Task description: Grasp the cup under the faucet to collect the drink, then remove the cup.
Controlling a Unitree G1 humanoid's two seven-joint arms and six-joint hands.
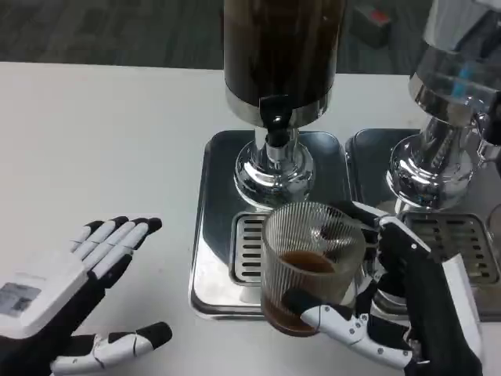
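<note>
A ribbed clear glass cup point(311, 262) with brown drink in its bottom is held by my right hand point(391, 313), thumb across its front and fingers behind it. The cup sits over the front edge of the steel drip tray point(215, 235), a little in front of the black faucet point(275, 124) of the dark drink dispenser point(278, 55). My left hand point(74, 301) lies open on the white table at the lower left, palm inward, holding nothing.
A second chrome dispenser point(446, 117) stands on its own drip tray point(470, 235) at the right, close to my right forearm. The white table point(102, 141) stretches bare to the left and back.
</note>
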